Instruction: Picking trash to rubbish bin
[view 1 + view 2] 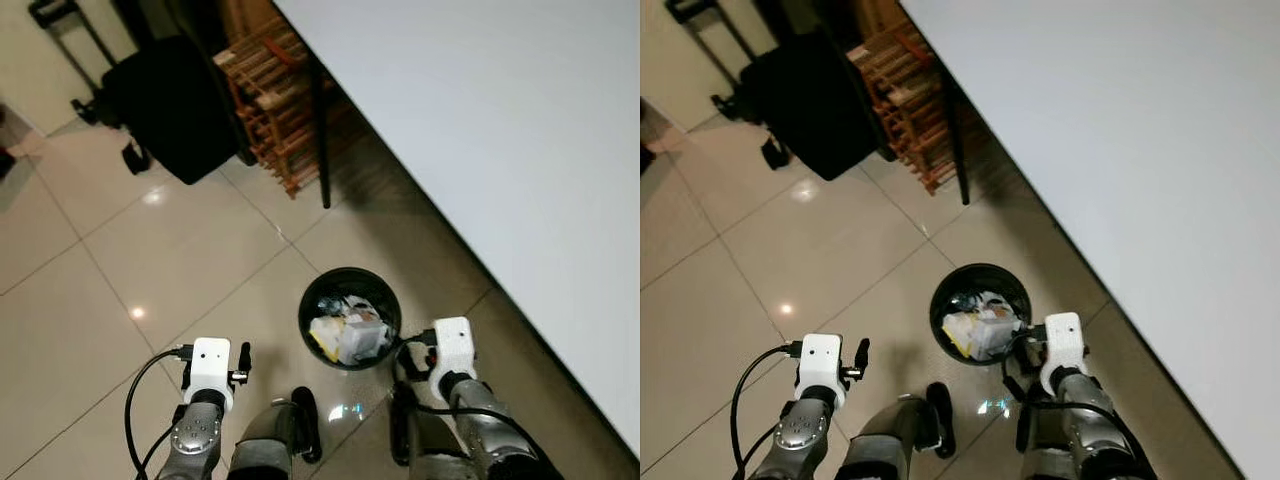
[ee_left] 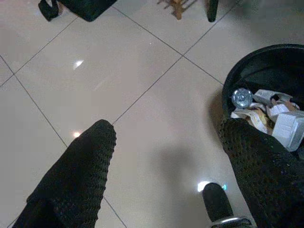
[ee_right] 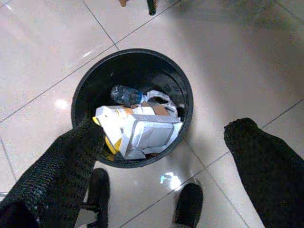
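Observation:
A round black rubbish bin [image 1: 306, 300] stands on the tiled floor just in front of my feet, beside the table. It holds white cartons [image 3: 142, 133], a crumpled plastic bottle [image 3: 124, 95] and other scraps. My right gripper [image 3: 164, 127] hangs open at the right rim of the bin, nothing between its fingers. My left gripper [image 2: 168, 128] is open too, over bare floor to the left of the bin [image 2: 247, 61], and it holds nothing. Both silver arms, left [image 1: 205, 395] and right [image 1: 455, 365], are low at the front.
A large white tabletop [image 1: 500, 120] fills the right side, with a black leg [image 1: 323, 140] near the bin. Behind it stand a wooden rack [image 1: 275, 100] and a black wheeled bag [image 1: 170, 105]. Glossy tiled floor [image 1: 120, 260] lies open to the left.

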